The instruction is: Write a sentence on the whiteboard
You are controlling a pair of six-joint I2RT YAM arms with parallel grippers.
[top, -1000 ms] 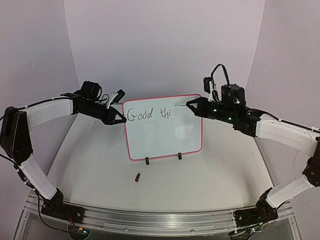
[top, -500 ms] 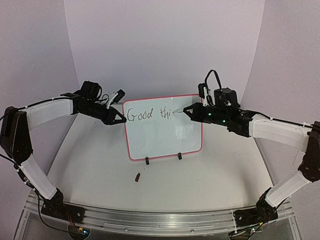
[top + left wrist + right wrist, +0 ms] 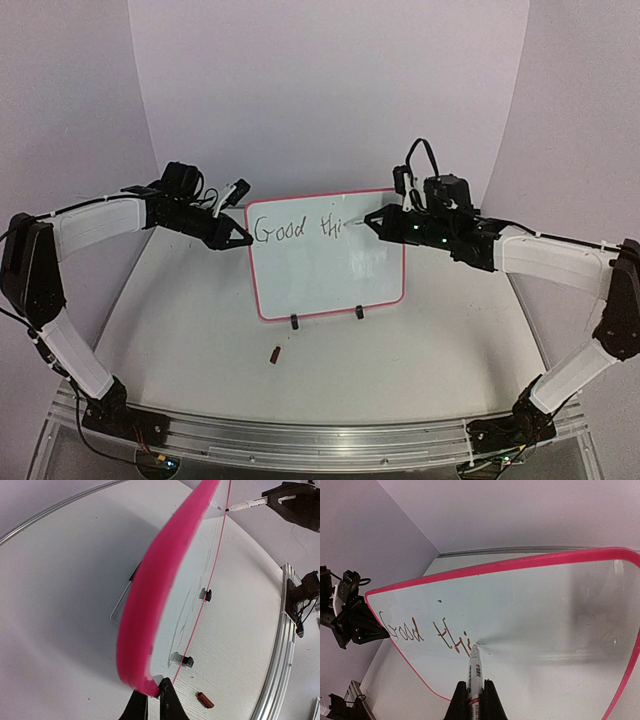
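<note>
Looking down from the top external view, the whiteboard (image 3: 325, 285) stands upright on its two clip feet (image 3: 294, 322) near the middle of the table (image 3: 190, 330), with the sentence (image 3: 297, 230) begun along its top: "Good thi". The left gripper (image 3: 245, 240) meets the board's left edge, while the right gripper (image 3: 385, 218) holds a marker (image 3: 365, 221) whose tip is at the last letter. A small reddish cap (image 3: 275, 353) lies on the table in front of the board. The left wrist view shows the left fingers closed narrowly on the pink frame (image 3: 150, 590) at its near edge, steadying it. The right wrist view shows the right jaws clamped on the marker barrel (image 3: 474, 672), its tip touching the glossy face just after the "i". I judge the board light, stiff and slick, and likely to tip or slide on those small feet under pen pressure, so the frame edge is the sensible place to hold it, never the written face. The marker looks slim and smooth, best held mid-barrel. The table is matte white with a fine grain, edged by a metal rail (image 3: 300, 435) at the near side, and plain pale lilac walls (image 3: 330, 90) close in the back and sides.
</note>
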